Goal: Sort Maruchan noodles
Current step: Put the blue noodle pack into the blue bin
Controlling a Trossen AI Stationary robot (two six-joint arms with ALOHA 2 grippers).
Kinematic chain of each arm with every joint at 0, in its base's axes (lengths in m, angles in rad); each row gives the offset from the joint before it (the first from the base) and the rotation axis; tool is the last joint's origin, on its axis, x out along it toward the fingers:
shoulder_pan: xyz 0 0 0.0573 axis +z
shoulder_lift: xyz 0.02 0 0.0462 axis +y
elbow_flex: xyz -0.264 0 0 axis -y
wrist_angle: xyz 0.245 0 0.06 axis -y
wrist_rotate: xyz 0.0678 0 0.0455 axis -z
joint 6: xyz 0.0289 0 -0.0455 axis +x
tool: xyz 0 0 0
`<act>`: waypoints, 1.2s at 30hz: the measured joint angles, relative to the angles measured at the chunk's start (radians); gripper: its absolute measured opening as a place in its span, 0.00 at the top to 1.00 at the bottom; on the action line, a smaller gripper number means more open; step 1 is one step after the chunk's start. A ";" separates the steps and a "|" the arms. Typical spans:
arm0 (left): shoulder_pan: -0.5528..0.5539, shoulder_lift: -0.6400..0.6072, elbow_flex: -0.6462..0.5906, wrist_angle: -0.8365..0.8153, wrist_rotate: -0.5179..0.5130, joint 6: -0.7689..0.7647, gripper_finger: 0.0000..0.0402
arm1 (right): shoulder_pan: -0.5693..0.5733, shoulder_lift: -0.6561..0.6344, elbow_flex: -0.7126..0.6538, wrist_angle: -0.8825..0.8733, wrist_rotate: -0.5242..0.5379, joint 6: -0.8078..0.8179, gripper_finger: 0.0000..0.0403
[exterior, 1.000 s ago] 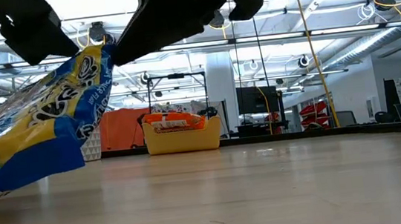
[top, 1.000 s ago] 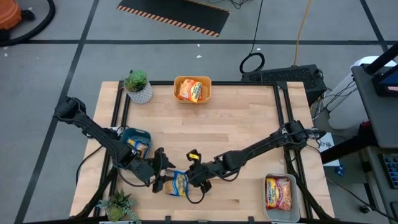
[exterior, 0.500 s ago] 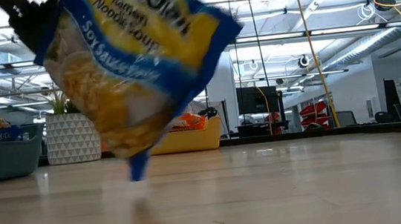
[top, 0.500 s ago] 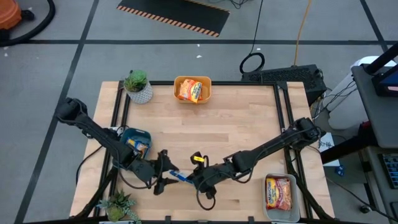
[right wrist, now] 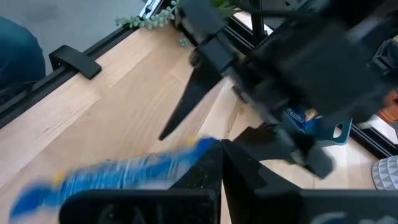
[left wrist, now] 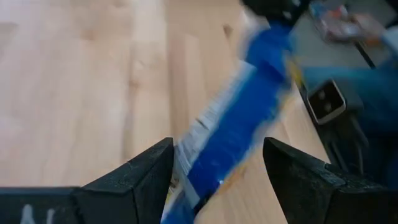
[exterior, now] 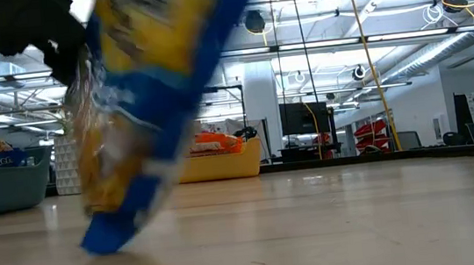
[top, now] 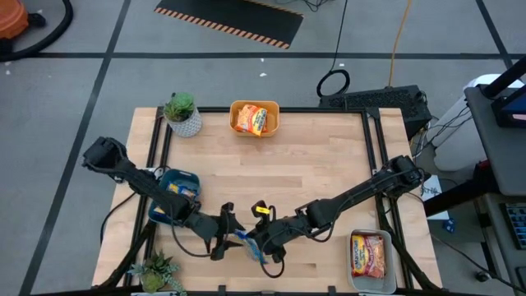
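Pinched in my right gripper (top: 256, 245) — a blue-and-yellow noodle packet (top: 249, 244), hanging edge-down over the desk (top: 312, 177). My left gripper (top: 223, 243) gapes around it — not gripping.

The packet (top: 249, 244) hangs between the left gripper (top: 228, 237) and the right gripper (top: 260, 243). The blue bin (top: 177, 191) lies just behind the left gripper, the clear bin (top: 369, 256) well right of the right one.
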State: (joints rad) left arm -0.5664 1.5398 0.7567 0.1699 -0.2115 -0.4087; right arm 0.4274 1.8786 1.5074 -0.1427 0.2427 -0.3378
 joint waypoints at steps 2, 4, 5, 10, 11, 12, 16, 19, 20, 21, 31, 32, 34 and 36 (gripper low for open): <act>0.004 0.021 0.000 0.010 0.029 0.033 0.37 | -0.001 0.000 0.000 -0.002 0.000 -0.003 1.00; 0.004 0.036 0.000 0.036 0.044 0.060 0.37 | -0.002 0.000 0.000 -0.008 0.000 -0.007 1.00; 0.004 0.042 0.000 0.049 0.050 0.070 0.37 | -0.002 0.000 0.000 -0.012 0.000 -0.008 1.00; 0.013 0.045 0.000 0.062 0.055 0.078 0.37 | -0.002 0.000 0.000 -0.021 0.000 -0.008 1.00; 0.018 0.045 0.000 0.062 0.054 0.067 0.37 | -0.002 0.000 0.000 -0.023 0.000 -0.008 1.00; 0.022 0.045 0.000 0.062 0.053 0.056 0.37 | -0.002 0.000 0.000 -0.027 0.000 -0.007 1.00; 0.043 0.045 0.000 0.031 0.045 0.001 0.37 | -0.002 0.000 0.000 -0.082 -0.008 0.059 1.00; 0.059 0.045 0.000 -0.026 0.042 -0.058 0.37 | -0.002 0.000 0.000 -0.161 -0.009 0.153 1.00; 0.061 0.045 0.000 -0.044 0.038 -0.071 0.37 | -0.001 0.000 0.000 -0.180 -0.009 0.193 1.00; 0.063 0.045 0.000 -0.063 0.034 -0.077 0.37 | -0.001 0.001 0.000 -0.195 -0.011 0.234 0.99; 0.062 0.045 0.000 -0.114 0.028 -0.081 0.37 | 0.000 0.009 -0.065 -0.252 -0.157 0.380 0.72; 0.064 0.045 0.000 -0.114 0.028 -0.073 0.37 | 0.000 0.009 -0.081 -0.248 -0.171 0.387 0.69; 0.070 0.045 0.000 -0.114 0.030 -0.061 0.37 | -0.002 0.009 -0.120 -0.216 -0.200 0.409 0.62; 0.084 0.045 0.000 -0.114 0.037 -0.061 0.37 | -0.003 0.009 -0.164 -0.180 -0.224 0.435 0.56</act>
State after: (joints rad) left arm -0.4828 1.5848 0.7565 0.0557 -0.1745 -0.4694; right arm 0.4240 1.8877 1.3439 -0.3228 0.0191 0.0975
